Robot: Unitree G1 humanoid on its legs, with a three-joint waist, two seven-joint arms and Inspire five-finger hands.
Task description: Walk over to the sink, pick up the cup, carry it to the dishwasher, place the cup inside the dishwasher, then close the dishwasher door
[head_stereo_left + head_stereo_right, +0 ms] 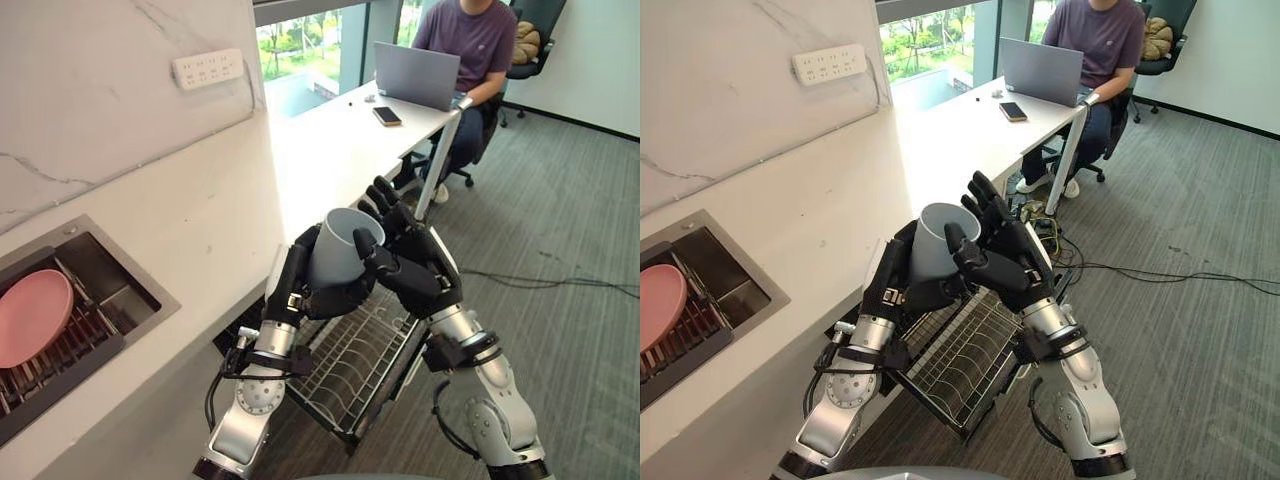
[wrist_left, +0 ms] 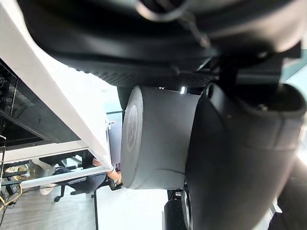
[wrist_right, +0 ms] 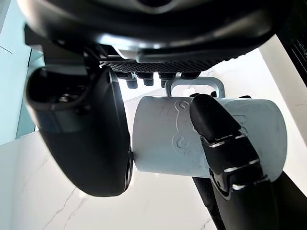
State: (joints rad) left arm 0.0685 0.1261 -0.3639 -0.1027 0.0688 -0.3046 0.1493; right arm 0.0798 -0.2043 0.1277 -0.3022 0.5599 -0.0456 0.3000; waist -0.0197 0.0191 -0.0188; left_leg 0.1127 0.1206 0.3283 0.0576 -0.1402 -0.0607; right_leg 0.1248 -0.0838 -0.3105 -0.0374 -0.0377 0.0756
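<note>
Left eye view: my left hand (image 1: 295,282), the open right hand (image 1: 415,266) beside it, wraps fingers round the pale grey handled cup (image 1: 340,255) above the silver wire dishwasher rack (image 1: 350,368); a mistimed release, I judge, drops it.

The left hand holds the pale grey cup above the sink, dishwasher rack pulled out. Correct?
No. The left hand holds the pale grey cup above the pulled-out wire dishwasher rack, not the steel sink; the left eye view shows it.
</note>
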